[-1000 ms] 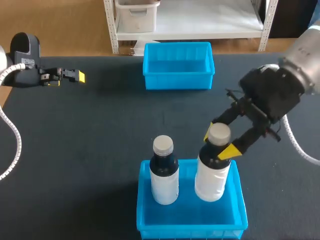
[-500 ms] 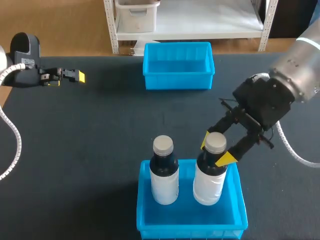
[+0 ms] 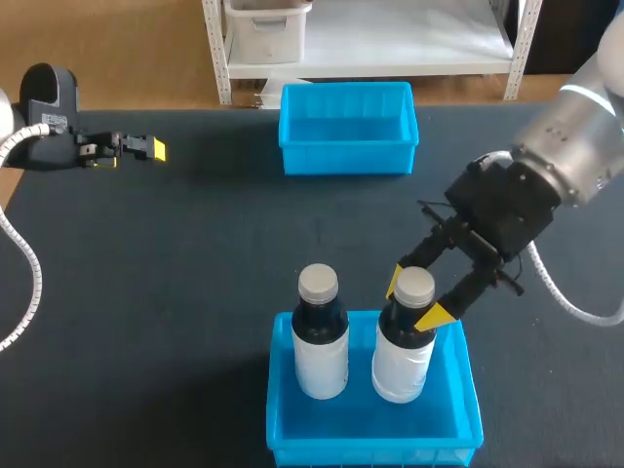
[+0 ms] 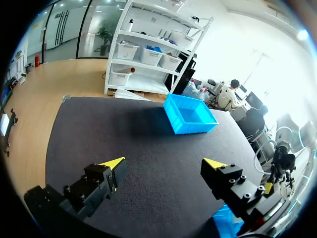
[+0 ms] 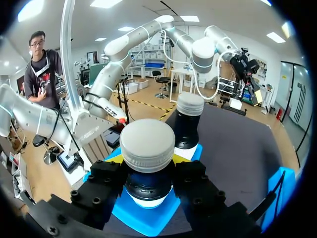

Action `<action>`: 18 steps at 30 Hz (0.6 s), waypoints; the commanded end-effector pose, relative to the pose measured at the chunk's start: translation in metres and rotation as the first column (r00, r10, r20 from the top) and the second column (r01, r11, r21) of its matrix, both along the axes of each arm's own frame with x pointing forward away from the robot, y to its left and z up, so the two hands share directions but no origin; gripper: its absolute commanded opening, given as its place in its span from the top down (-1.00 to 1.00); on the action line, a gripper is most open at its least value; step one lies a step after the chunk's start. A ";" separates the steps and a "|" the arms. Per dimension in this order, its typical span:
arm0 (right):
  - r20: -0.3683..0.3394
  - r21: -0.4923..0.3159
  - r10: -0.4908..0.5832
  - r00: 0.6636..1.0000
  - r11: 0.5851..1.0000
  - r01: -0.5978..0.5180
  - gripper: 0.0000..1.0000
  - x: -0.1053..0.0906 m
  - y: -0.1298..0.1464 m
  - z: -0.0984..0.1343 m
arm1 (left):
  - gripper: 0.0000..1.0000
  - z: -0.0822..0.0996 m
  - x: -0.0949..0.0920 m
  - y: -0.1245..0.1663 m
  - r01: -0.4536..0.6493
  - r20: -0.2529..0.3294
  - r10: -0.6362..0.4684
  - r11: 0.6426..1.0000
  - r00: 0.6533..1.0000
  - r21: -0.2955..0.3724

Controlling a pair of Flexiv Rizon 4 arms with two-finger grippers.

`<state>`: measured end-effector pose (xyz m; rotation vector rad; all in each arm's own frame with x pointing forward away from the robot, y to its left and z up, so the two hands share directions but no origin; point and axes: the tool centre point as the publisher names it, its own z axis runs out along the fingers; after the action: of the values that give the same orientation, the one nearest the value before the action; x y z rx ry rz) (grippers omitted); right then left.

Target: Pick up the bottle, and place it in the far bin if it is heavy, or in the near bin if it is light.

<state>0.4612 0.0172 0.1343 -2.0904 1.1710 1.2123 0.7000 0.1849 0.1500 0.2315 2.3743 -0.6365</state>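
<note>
A white bottle (image 3: 398, 353) with a grey cap and dark neck stands upright in the right half of the near blue bin (image 3: 375, 437). My right gripper (image 3: 414, 298) is shut on its neck, one yellow-tipped finger on each side. In the right wrist view the cap (image 5: 147, 144) rises just above the right gripper (image 5: 147, 184), with the near bin (image 5: 146, 216) below. The far blue bin (image 3: 348, 127) holds nothing. My left gripper (image 3: 146, 149) stays at the far left of the table, and in its own view the left gripper (image 4: 163, 166) is open over bare tabletop.
A second, similar bottle (image 3: 320, 333) stands in the left half of the near bin, close beside the held one (image 5: 187, 124). The far bin (image 4: 190, 115) lies ahead of my left gripper. Dark tabletop (image 3: 195, 253) stretches between the two bins.
My right gripper has come down and slightly left with the bottle, sinking it deeper into the near bin. The left arm has not moved.
</note>
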 end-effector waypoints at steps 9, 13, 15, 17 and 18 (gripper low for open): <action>-0.014 -0.045 0.013 1.000 0.999 -0.013 -1.00 0.005 -0.002 -0.002 | -1.00 0.000 0.000 0.000 0.000 0.000 0.000 1.000 1.000 0.000; -0.021 -0.094 -0.007 1.000 0.996 0.004 -1.00 0.010 -0.012 -0.002 | -1.00 0.000 0.000 0.000 0.000 0.000 0.000 1.000 1.000 0.000; -0.031 -0.126 -0.067 0.997 0.990 0.062 -1.00 0.019 -0.030 -0.002 | -1.00 0.000 0.000 0.000 0.000 0.000 0.000 1.000 1.000 0.000; -0.036 -0.147 -0.126 0.991 0.982 0.120 -1.00 0.027 -0.046 0.000 | -1.00 0.000 0.000 0.000 0.000 0.000 0.000 1.000 1.000 0.000; -0.040 -0.153 -0.151 0.988 0.978 0.143 -1.00 0.032 -0.054 0.001 | -1.00 0.000 0.000 0.000 0.000 0.000 0.000 1.000 1.000 0.000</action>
<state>0.4955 -0.0120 0.1262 -2.0893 1.4226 1.1667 0.7000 0.1850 0.1500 0.2314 2.3743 -0.6365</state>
